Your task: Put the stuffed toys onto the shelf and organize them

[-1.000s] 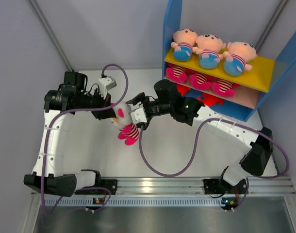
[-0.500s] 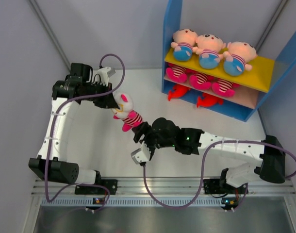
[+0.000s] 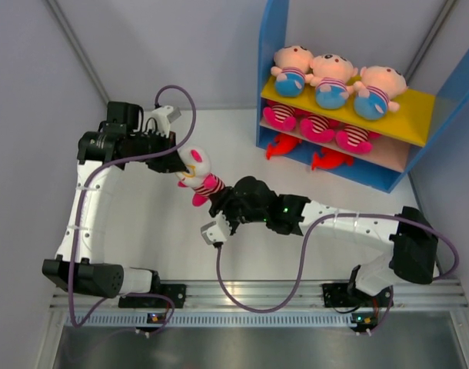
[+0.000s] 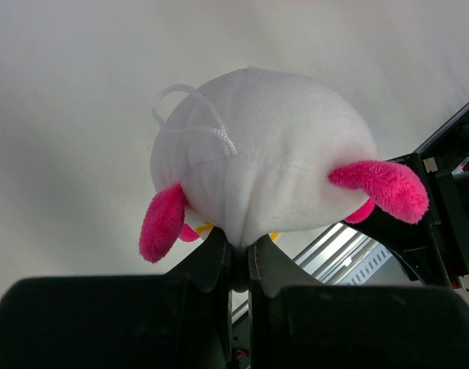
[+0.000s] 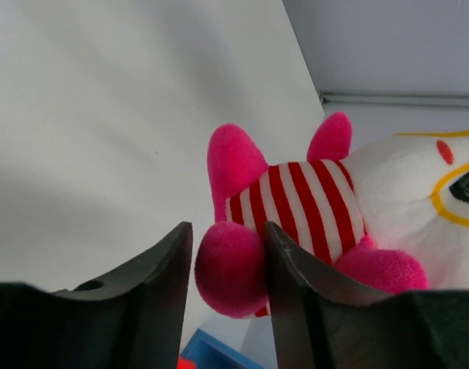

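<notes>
Plush doll [image 3: 202, 178], soft, light: left gripper [image 4: 238, 257] pinches its head [image 4: 265, 154]; right gripper [image 5: 227, 234] straddles a foot [image 5: 231, 277], hold unconfirmed; I favour the torso [image 5: 296, 204].

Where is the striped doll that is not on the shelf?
Top view, left of centre: the striped doll is held by the head in the left pincer, one foot between the fingers of the right pincer.
</notes>
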{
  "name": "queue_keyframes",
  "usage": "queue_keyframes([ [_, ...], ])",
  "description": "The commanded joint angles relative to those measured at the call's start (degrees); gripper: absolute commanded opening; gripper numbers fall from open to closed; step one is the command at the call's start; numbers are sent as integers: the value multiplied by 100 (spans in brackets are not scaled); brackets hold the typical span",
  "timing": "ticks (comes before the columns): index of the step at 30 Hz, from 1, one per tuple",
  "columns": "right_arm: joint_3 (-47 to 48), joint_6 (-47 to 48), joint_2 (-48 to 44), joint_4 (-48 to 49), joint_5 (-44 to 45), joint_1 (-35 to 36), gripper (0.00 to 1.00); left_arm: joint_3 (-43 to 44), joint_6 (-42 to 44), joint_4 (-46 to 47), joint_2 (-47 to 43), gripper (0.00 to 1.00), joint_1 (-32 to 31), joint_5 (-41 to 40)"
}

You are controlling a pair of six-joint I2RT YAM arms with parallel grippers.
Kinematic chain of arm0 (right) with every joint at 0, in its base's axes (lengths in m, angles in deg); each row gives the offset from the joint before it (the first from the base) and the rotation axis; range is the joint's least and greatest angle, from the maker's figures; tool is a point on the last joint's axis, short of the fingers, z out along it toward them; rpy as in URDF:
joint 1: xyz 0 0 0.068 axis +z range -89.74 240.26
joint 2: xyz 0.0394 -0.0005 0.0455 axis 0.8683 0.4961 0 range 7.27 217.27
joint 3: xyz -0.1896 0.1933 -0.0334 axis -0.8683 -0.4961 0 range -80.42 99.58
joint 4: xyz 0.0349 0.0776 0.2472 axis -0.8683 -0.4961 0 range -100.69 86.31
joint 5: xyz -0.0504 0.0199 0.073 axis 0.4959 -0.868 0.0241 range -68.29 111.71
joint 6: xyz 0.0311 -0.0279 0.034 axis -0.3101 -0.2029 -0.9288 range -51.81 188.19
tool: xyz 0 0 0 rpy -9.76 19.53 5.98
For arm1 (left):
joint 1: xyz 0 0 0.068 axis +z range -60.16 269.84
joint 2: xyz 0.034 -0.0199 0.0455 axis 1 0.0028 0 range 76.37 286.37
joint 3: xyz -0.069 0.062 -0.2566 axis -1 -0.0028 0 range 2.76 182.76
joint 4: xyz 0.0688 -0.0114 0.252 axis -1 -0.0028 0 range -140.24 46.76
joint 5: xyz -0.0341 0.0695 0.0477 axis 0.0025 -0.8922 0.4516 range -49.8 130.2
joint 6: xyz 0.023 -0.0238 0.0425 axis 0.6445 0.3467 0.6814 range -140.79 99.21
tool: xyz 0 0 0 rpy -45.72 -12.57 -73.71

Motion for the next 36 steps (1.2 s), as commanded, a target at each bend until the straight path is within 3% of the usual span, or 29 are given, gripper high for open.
queue_keyframes([
  [1,301,245,50,262,353,-105,40,190,-36,235,-101,0,-14,262],
  [7,625,632,156,236,715,-140,2,190,34,243,-101,0,-5,245],
  [12,1099,37,42,-324,241,-237,0,173,148,243,-83,0,-14,228],
  [16,1294,-869,-195,-827,100,-246,0,138,174,243,74,36,-14,-89],
  [18,1163,-1370,-467,-1002,91,-246,0,155,175,235,154,62,-14,-72],
  [19,1084,-1493,-546,-1151,82,-246,0,172,183,235,250,94,-14,-54],
  [20,944,-1712,-747,-1266,100,-263,0,190,166,243,303,99,-14,-45],
  [25,767,-2390,-1232,-2319,354,-369,0,287,333,243,558,99,-14,-273],
  [29,802,-2944,-1741,-3671,495,-911,0,155,578,252,611,99,-14,-309],
  [36,837,-2788,-2691,-5104,1005,-1967,0,23,807,252,690,99,-14,-54],
])
